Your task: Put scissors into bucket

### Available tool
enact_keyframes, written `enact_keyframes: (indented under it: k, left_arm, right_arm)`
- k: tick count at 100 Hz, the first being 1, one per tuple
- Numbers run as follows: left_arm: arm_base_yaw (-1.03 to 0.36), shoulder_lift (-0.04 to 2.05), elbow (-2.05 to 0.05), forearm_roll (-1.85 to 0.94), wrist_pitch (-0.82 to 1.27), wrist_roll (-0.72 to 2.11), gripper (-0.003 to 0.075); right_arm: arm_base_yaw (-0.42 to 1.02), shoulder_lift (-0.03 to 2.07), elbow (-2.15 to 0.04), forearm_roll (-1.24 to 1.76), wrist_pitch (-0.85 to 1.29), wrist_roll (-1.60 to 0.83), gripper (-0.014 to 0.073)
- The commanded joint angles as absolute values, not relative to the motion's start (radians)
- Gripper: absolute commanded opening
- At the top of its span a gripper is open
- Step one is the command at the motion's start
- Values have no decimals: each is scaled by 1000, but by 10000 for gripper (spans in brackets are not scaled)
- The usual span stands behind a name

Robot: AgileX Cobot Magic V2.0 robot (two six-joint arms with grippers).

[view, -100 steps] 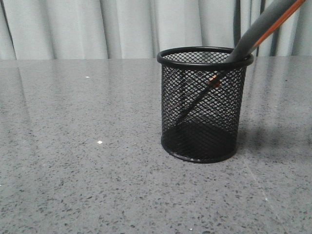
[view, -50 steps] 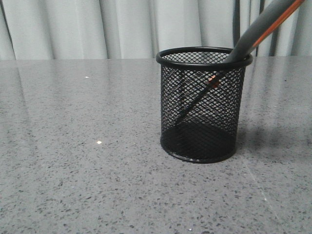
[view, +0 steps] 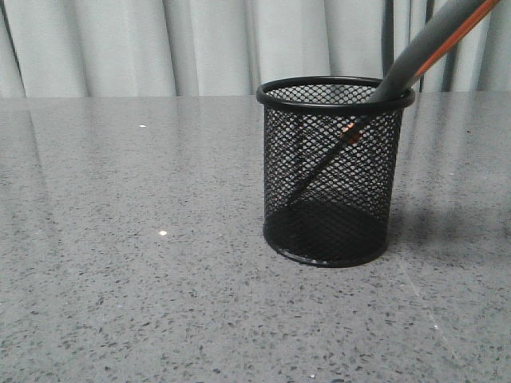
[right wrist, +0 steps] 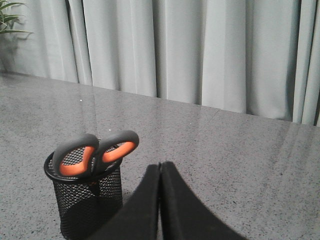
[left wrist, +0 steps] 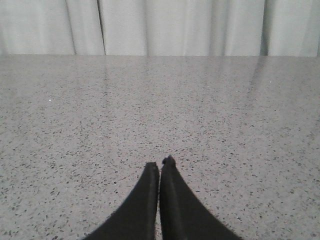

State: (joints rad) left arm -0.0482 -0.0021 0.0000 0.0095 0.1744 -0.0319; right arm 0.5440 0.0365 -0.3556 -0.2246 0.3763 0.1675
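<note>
Orange-lined scissors handles show above the bucket only beside the clenched right gripper.

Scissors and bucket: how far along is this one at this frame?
Done: the scissors stand blades down in the bucket, handles leaning on its rim and sticking out above it. In hand: nothing; the right gripper is shut and empty, apart from the bucket, and the left gripper is shut over bare table. Left: nothing visible for the placement itself.

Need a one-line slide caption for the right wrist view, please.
Scissors stand blades-down in the mesh bucket, handles above the rim; right claw shut, apart from both.
</note>
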Motion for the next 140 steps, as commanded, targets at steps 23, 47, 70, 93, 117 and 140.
enact_keyframes:
  k: [23, 47, 70, 93, 117, 140]
  left_arm:
    - [-44, -31, 41, 0, 100, -44, -20]
    - [-44, -31, 41, 0, 100, -44, -20]
    - [-44, -31, 41, 0, 100, -44, -20]
    - [-44, -31, 41, 0, 100, -44, -20]
    - [-44, -29, 41, 0, 98, -44, -20]
    - [-44, -29, 41, 0, 98, -44, -20]
  right_arm:
    - [544, 47, -383, -243, 308, 165, -45]
    - [539, 47, -344, -267, 254, 165, -45]
    - [320, 47, -186, -80, 122, 165, -45]
    - [76, 22, -4, -13, -26, 137, -45]
    - [50, -33, 19, -17, 109, 44, -45]
    - [50, -33, 19, -55, 134, 25, -45]
